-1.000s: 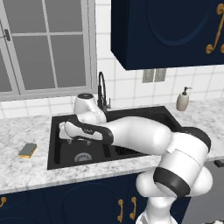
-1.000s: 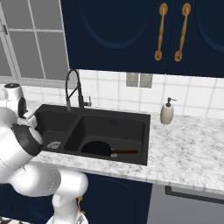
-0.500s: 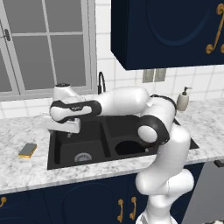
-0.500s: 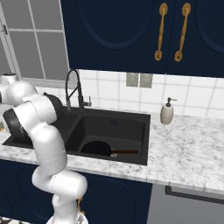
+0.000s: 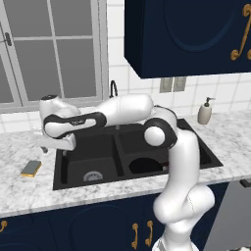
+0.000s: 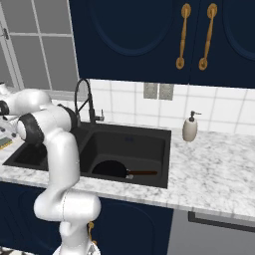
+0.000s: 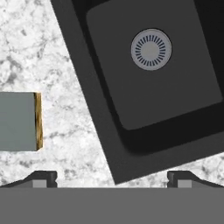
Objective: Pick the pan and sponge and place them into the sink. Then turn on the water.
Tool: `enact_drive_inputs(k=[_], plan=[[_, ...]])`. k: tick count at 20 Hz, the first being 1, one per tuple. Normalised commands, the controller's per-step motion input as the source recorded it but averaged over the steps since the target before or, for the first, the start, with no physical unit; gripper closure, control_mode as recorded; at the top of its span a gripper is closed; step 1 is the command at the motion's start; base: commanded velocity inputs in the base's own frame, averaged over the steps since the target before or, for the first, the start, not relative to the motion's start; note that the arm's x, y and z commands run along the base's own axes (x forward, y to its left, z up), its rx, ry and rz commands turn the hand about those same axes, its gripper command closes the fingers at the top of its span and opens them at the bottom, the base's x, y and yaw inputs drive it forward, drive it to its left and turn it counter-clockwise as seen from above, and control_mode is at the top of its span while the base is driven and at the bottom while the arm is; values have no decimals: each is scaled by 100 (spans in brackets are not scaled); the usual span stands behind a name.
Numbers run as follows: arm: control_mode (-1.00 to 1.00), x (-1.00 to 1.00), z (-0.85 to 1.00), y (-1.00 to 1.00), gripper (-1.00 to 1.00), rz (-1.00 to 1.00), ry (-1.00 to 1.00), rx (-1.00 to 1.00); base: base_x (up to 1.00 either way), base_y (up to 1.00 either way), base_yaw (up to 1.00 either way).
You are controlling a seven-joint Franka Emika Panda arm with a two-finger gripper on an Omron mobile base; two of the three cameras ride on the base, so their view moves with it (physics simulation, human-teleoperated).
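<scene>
The sponge, yellow with a grey-green top, lies flat on the marble counter left of the sink. In the hand view the sponge is at the left edge. My gripper hovers over the counter at the sink's left rim, between sponge and left basin. It stands open with nothing between the fingertips. The black pan rests in the right basin, its handle pointing right. The pan is partly hidden behind my arm. No water runs from the black gooseneck faucet.
A beige soap dispenser stands on the counter right of the sink. The left basin holds just its round drain. A window sits behind the left counter, and dark blue cabinets hang above.
The arm has swung left, from above the sink basins out to the sink's left rim near the sponge. The pan and sponge have not moved.
</scene>
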Motion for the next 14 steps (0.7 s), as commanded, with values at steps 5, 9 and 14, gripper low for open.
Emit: enact_drive_inputs(k=[5, 9, 14], plan=[[-100, 0, -21, 29, -100, -6, -1, -5, 0, 0, 0], [-100, 0, -21, 12, -100, -4, -3, 0, 0, 0, 0], [-100, 0, -34, 12, -100, -2, -8, 0, 0, 0, 0]])
